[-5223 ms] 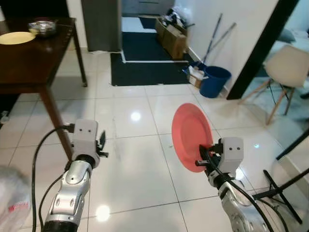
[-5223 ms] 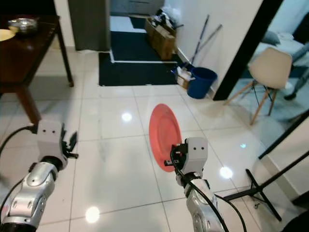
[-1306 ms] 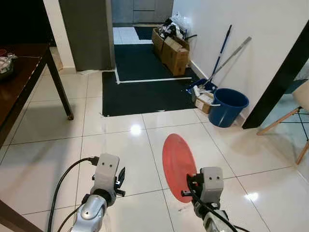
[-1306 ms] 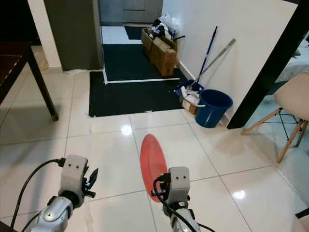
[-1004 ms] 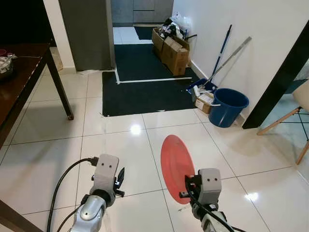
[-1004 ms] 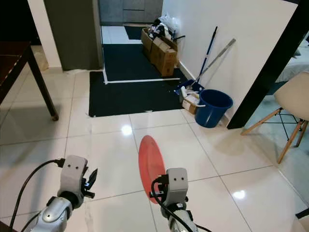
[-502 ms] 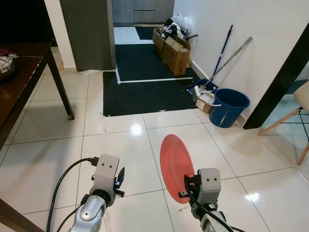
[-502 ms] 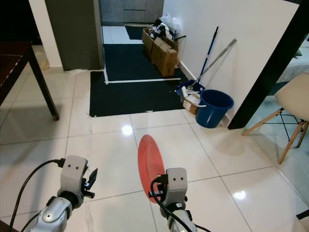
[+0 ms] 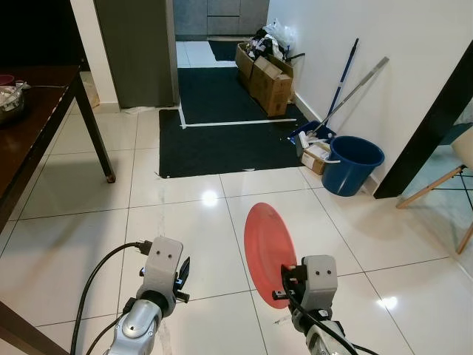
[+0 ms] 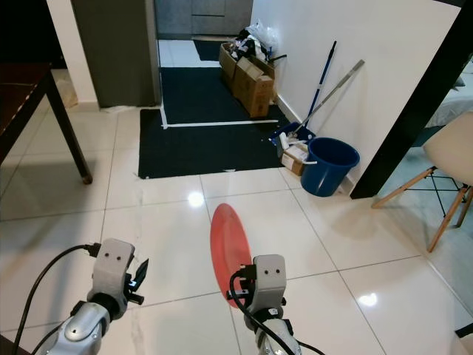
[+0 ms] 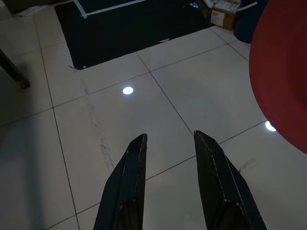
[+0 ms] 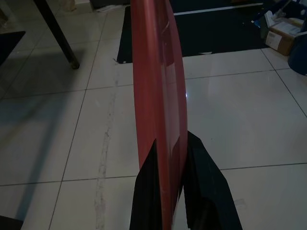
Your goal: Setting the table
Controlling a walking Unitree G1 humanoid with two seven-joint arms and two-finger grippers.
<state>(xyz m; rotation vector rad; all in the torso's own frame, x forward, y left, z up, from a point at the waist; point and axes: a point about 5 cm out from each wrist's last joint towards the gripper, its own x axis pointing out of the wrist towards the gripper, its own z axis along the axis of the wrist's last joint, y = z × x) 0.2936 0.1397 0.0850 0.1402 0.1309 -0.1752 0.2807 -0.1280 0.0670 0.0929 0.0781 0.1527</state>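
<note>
Gripping the lower rim of a red plate (image 9: 269, 250), the right tool (image 12: 169, 146) holds it upright on edge above the white tiled floor (image 9: 81, 229), its two black fingers (image 12: 149, 184) pinched on either face of the plate. In the head views the plate stands just ahead of the right wrist block, low and a little right of centre.

Beside it, the left tool (image 11: 170, 138) hangs over bare tiles with its fingers parted and nothing between them; the red plate's edge shows at one side of its wrist view. A black cable loops from the left wrist.

At the far left a dark wooden worktop (image 9: 29, 140) reaches into view, one leg standing on the tiles. A metal bowl (image 9: 10, 102) sits on its top near the picture's edge; what it holds is too cut off to tell.

Ahead lies a black mat (image 9: 222, 126) with a line of white tape across it, leading to a doorway. Along the right wall stand open cardboard boxes (image 9: 267, 70) stuffed with bags and loose items. Nearer, a blue bucket (image 9: 352, 164) stands against the wall, its inside dark, with a small carton (image 9: 315, 156) of odds and ends just beside it. Two long handles (image 9: 344, 78) lean on the wall above them. A pale chair (image 10: 446, 174) shows at the right edge.
</note>
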